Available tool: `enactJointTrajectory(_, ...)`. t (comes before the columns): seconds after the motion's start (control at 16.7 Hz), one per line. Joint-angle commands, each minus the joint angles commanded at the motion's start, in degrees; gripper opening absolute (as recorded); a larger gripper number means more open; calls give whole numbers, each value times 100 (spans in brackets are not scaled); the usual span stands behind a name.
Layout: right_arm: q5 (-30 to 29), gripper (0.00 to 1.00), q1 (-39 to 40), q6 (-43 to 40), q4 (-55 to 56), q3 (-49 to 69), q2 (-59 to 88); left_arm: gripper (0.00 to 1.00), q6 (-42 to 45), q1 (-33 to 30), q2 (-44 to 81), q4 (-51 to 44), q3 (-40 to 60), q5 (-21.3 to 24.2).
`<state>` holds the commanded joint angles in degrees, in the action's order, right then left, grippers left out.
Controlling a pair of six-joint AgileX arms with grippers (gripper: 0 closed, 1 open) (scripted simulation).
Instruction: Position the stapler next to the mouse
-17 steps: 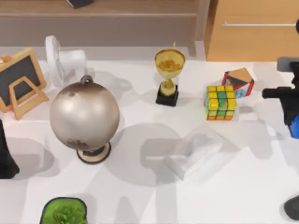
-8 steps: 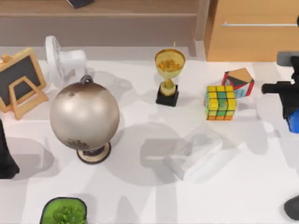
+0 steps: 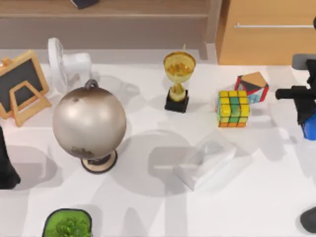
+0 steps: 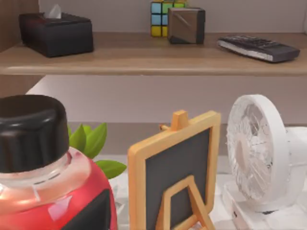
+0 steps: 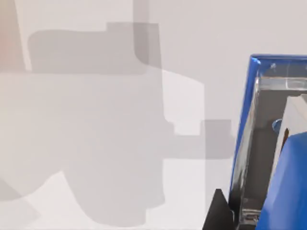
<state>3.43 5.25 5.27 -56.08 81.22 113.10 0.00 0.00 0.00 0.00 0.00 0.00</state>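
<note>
The stapler shows as a bright blue sliver at the top view's right edge, just under the dark right gripper; the right wrist view shows its blue and metal body close up, over the white table. Whether the fingers are clamped on it, I cannot tell. The mouse is a low dark lump at the lower right edge — well apart from the stapler, toward the near side.

No writing can be read anywhere. The table is white, with a wooden shelf behind and a wooden cabinet at the back right. On it stand a globe, a gold trophy, a colourful cube, a small chalkboard and a white fan. The left wrist view looks past a red bottle with a black cap — toward the shelf.
</note>
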Motion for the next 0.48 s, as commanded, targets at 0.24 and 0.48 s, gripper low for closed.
enactJointTrajectory(0.24,7,0,-5,4,92,-191,154,100,0,0,0,0,0,0)
enactJointTrajectory(0.48,19,0,-6,5,122,-351,318,100,0,0,0,0,0,0)
